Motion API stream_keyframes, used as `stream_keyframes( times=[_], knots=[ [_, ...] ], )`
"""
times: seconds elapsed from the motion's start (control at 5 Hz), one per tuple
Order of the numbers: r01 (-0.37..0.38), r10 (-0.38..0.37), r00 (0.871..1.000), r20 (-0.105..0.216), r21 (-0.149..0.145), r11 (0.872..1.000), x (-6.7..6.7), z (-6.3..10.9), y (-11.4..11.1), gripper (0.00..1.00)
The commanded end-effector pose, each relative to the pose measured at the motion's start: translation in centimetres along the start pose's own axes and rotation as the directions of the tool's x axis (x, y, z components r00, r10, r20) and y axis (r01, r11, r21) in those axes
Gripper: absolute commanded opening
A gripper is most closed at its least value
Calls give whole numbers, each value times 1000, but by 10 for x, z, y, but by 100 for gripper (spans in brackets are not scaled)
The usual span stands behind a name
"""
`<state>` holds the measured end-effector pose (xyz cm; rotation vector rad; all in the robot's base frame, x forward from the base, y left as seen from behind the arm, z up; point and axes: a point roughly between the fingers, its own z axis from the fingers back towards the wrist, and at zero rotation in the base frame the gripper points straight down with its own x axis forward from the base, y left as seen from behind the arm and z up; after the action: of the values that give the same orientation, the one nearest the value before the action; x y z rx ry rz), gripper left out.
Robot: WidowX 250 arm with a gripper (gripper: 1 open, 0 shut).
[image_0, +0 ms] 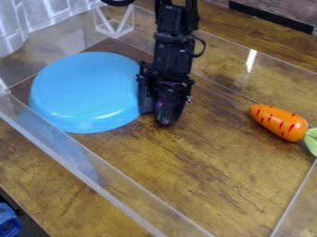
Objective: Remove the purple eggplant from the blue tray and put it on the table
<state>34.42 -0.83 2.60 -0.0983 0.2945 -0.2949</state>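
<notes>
One blue tray (84,91) and one orange carrot (280,122)
</notes>
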Motion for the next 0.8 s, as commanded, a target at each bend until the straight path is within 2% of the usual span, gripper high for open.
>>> stream_keyframes(
  times=[0.0,0.6],
  knots=[
    [14,-15,999,36,26,1000,2,12,-4,0],
    [19,-19,1000,21,40,999,2,4,-7,0]
  ],
)
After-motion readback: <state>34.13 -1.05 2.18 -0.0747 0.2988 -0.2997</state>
